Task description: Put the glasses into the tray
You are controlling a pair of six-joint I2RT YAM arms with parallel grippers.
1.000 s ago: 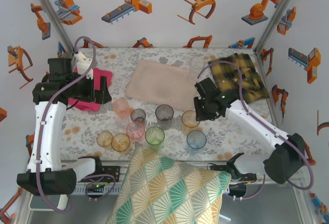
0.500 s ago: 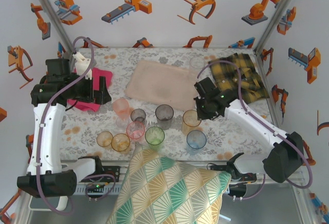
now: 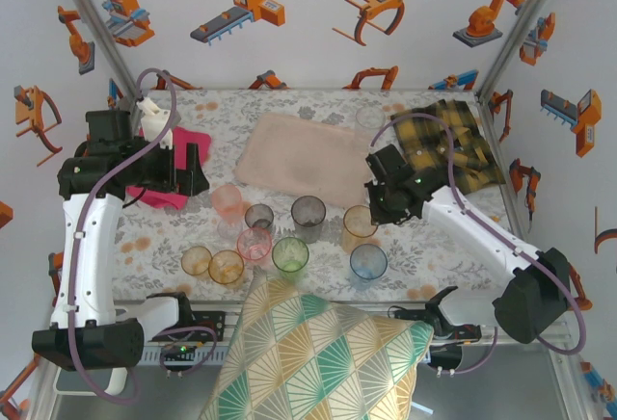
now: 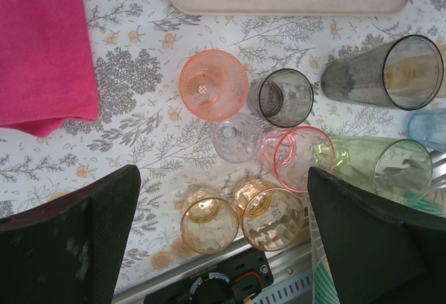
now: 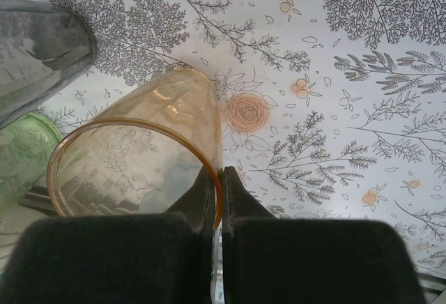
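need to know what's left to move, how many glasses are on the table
11: nine glasses clustered in front of the tray, an orange one pinched by the right gripper, a clear one at the back by the plaid cloth. The pillow may hide more.

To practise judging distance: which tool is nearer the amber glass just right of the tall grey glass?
Right. The right tool is shut on the rim of that amber glass; the left tool hangs open far off to the left, beside the magenta cloth.
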